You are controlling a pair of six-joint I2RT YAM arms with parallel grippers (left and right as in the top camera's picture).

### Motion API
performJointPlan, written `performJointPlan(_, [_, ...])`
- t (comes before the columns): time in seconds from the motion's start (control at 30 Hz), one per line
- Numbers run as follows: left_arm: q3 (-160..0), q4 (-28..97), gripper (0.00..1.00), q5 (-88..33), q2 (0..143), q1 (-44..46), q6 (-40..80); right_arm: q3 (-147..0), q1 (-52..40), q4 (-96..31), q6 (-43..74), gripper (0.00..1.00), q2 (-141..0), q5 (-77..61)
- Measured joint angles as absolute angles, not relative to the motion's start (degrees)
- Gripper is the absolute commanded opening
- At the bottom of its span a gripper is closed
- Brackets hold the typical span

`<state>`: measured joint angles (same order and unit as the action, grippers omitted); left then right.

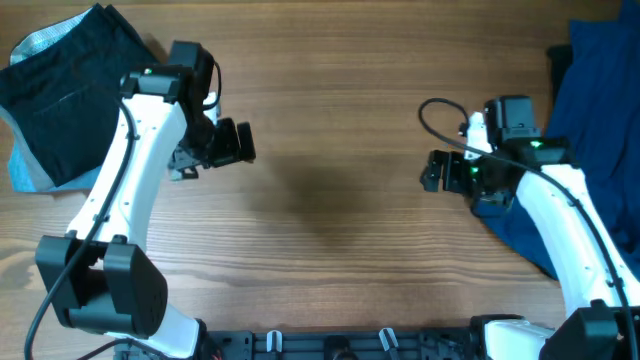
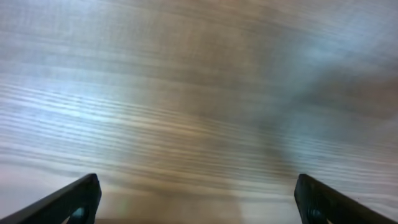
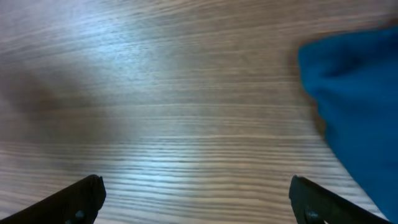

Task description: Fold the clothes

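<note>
Blue garment (image 1: 600,100) lies crumpled at the right edge of the table (image 1: 330,80); a dark garment (image 1: 60,100) sits folded far left. Left gripper (image 1: 235,142) and right gripper (image 1: 432,170) are spread and empty. Likely step: fetching the blue garment. The next move requires pinching its edge.

The light brown wood-grain tabletop (image 1: 330,90) carries a black folded fabric garment (image 1: 65,90) in its far left corner. A pale blue cloth (image 1: 22,170) lies under that black garment and shows along its left and near edges. Well apart from the black garment, at the opposite side of the tabletop, a rumpled deep blue fabric garment (image 1: 600,110) lies along the edge and runs partly out of frame. Between the two the grain runs side to side, and a soft shadow falls on the wood. The right wrist view shows the blue garment's edge (image 3: 360,106) lying on the wood.
</note>
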<state>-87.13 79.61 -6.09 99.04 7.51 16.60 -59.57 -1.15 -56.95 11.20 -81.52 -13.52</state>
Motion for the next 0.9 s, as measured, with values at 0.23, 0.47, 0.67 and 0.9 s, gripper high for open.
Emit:
performJointPlan(0.23, [-67.96, 65.65, 1.0, -4.12, 81.45, 7.51, 17.67, -53.91, -0.56, -50.78, 11.22, 1.0, -56.88, -13.04])
performJointPlan(0.47, [-41.41, 43.44, 1.0, -4.1, 42.94, 7.55, 18.15, -41.85, -0.56, -43.86, 15.11, 1.0, -28.49, -10.22])
performJointPlan(0.67, [-40.56, 44.58, 1.0, -4.1, 34.41, 7.55, 18.15, -41.69, -0.56, -43.86, 18.61, 1.0, -27.44, -10.02])
performJointPlan(0.9, [-40.56, 44.58, 1.0, -4.08, 34.48, 7.55, 18.15, -41.69, -0.54, -43.86, 19.29, 1.0, -27.68, -10.02])
